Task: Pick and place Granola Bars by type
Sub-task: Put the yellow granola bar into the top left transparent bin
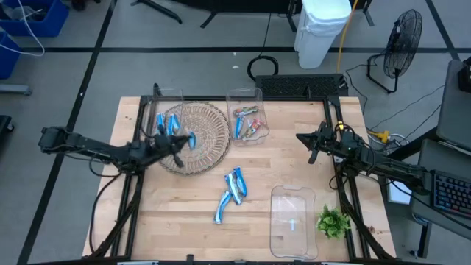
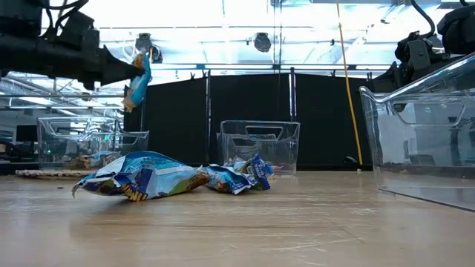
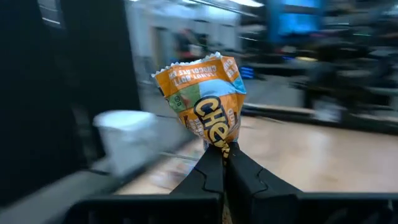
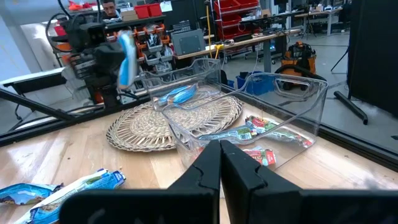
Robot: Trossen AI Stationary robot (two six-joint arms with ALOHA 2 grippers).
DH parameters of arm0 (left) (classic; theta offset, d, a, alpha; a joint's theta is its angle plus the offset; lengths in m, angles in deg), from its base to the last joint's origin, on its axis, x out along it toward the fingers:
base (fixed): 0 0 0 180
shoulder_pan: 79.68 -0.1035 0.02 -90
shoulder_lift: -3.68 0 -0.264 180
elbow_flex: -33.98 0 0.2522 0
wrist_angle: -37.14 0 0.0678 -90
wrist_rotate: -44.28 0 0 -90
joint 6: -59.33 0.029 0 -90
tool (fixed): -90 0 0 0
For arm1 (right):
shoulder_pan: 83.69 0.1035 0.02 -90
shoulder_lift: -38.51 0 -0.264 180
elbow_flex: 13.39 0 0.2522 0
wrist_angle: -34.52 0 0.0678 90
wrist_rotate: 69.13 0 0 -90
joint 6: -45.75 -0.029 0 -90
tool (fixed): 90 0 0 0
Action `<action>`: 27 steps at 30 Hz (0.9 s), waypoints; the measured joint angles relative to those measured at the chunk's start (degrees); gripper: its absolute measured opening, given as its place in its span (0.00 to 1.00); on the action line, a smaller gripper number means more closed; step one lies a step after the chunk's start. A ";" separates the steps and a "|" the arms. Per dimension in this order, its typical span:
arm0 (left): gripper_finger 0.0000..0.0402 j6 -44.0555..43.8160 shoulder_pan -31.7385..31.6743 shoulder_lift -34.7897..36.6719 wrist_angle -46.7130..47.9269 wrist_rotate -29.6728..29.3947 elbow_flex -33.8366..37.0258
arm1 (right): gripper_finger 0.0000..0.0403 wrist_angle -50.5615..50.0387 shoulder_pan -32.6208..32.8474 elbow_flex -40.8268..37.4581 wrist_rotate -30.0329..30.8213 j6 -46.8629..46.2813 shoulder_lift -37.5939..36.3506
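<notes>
- The left gripper (image 1: 179,144) has its fingers (image 3: 214,167) clamped on one end of a granola bar (image 3: 206,102), with the bar's long axis crosswise to the fingers — in the low view it hangs high off the table (image 1: 294,165), tilted, not level.
- Directly beneath it lies the woven mat (image 1: 193,137), with a clear bin at its left where a few blue bars (image 1: 166,124) already rest; any drop goes down from here, and the left arm is clearly the nearer one.
- Beside the mat, toward the right arm, stands a clear bin (image 1: 246,116) holding mixed bars.
- Nearer the table's middle, a loose cluster of blue bars (image 1: 231,193) waits.
- Farthest off, the right gripper (image 1: 315,141) hovers near the table's right edge — fingers pressed together, empty.
</notes>
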 joint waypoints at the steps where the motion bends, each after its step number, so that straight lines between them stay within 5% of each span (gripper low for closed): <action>1: 0.01 1.27 -0.58 0.62 -0.61 -2.41 0.05 | 0.00 0.00 0.00 0.00 0.00 0.00 0.00; 9: 0.01 11.38 -7.72 2.91 -9.44 -21.41 0.03 | 0.00 -0.01 0.00 0.00 0.00 0.00 -0.01; 27: 0.01 2.58 -17.60 2.76 -3.81 -23.15 -0.06 | 0.00 0.00 0.00 0.00 0.00 0.00 -0.01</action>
